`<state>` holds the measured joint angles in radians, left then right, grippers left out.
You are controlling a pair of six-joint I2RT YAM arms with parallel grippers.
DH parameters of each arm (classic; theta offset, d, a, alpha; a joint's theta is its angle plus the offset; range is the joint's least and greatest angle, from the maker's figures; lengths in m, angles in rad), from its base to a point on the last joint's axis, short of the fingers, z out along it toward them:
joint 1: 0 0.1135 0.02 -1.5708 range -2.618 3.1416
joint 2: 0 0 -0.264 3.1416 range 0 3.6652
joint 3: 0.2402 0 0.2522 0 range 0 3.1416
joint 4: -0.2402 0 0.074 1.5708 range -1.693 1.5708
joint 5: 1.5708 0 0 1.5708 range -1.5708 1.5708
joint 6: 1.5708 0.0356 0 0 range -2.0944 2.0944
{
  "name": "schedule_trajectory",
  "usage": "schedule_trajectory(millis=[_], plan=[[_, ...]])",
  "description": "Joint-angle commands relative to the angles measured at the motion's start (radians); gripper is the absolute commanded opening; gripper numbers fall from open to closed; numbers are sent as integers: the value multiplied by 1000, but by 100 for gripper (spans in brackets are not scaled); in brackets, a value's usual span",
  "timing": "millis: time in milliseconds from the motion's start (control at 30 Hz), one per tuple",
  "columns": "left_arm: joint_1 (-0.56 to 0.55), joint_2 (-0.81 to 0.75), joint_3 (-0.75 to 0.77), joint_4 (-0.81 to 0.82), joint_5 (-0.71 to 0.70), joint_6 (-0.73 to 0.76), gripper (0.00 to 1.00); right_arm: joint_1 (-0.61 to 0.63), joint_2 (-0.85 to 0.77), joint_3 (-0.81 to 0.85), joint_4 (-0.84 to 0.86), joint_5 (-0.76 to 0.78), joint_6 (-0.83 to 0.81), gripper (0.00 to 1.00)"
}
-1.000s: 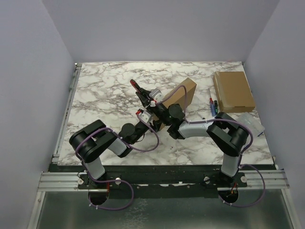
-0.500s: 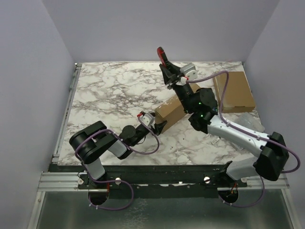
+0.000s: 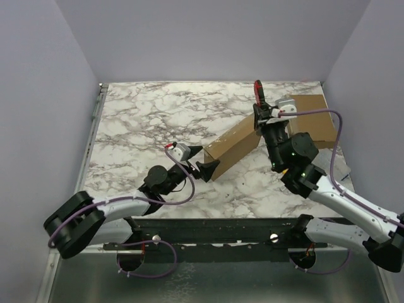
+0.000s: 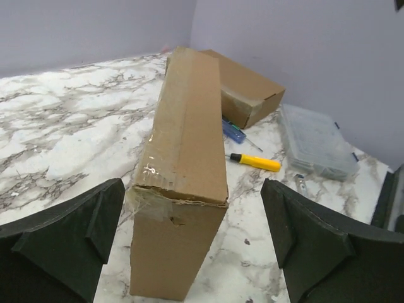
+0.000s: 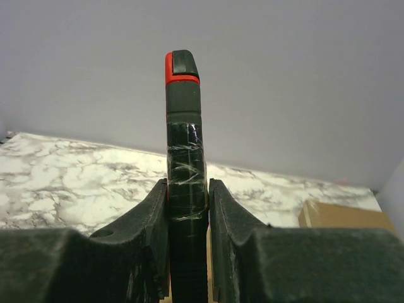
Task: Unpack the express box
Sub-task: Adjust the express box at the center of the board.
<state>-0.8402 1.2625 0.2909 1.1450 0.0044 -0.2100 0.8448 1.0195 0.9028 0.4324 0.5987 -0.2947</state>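
Two claws: flanking end of express box, centre frame, with left gripper gaping, not touching; clamping red-black cutter in right gripper.

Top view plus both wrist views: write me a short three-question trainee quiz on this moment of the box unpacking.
1. True or false: the left gripper is clamped on the long box.
2. What does the right gripper hold? A) a roll of tape B) a black tool with a red tip C) a pair of scissors
3. Fill in: the yellow screwdriver lies on the table between the long box and the clear plastic ____.
Key: 1 false, its jaws stand open on either side of the box's near end, not touching it. 2 B. 3 case.
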Motion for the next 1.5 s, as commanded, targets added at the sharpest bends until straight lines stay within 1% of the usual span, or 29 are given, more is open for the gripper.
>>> schedule_trajectory(millis=[0, 67, 100, 133, 200, 300, 367, 467, 533, 667, 800, 933, 1033, 1167, 1233, 1300, 1367, 1467], plan=[[-7, -214, 15, -374, -5, -137, 99, 0, -144, -37, -166, 152, 123, 1], [-7, -302, 56, -505, -4, -171, 99, 0, -191, -36, -254, 143, 143, 1], [-6, -328, 101, -602, -13, -188, 99, 0, -212, -33, -289, 154, 162, 1], [-5, -338, 160, -687, -30, -201, 99, 0, -231, -29, -335, 167, 188, 1], [-4, -308, 290, -830, -52, -217, 99, 0, -271, -13, -418, 175, 242, 1], [-1, -171, 511, -999, -56, -238, 99, 0, -335, -8, -500, 146, 290, 1], [1, -54, 649, -1065, -14, -229, 99, 0, -371, 0, -540, 136, 316, 1], [5, 121, 852, -1150, -6, -187, 99, 0, -407, 19, -605, 148, 345, 1], [10, 226, 979, -1200, 38, -136, 99, 0, -429, 24, -642, 159, 360, 1], [10, 420, 1211, -1309, 69, -38, 99, 0, -497, 36, -701, 155, 390, 1], [10, 575, 1389, -1402, 86, -6, 99, 0, -558, 36, -707, 166, 371, 1], [9, 672, 1466, -1406, 92, 42, 99, 0, -572, 50, -709, 146, 350, 0], [10, 727, 1498, -1410, 60, 82, 99, 0, -573, 53, -715, 115, 352, 1], [-4, 763, 1495, -1415, 45, 119, 99, 1, -582, 25, -702, 88, 348, 1], [-12, 766, 1473, -1416, 45, 147, 94, 0, -576, 20, -695, 87, 341, 1], [-18, 753, 1433, -1416, 57, 179, 85, 0, -567, 19, -692, 85, 336, 1], [-19, 717, 1380, -1417, 79, 219, 77, 0, -554, 14, -683, 92, 334, 1], [-20, 634, 1263, -1417, 136, 316, 70, 0, -529, 4, -671, 89, 345, 1]])
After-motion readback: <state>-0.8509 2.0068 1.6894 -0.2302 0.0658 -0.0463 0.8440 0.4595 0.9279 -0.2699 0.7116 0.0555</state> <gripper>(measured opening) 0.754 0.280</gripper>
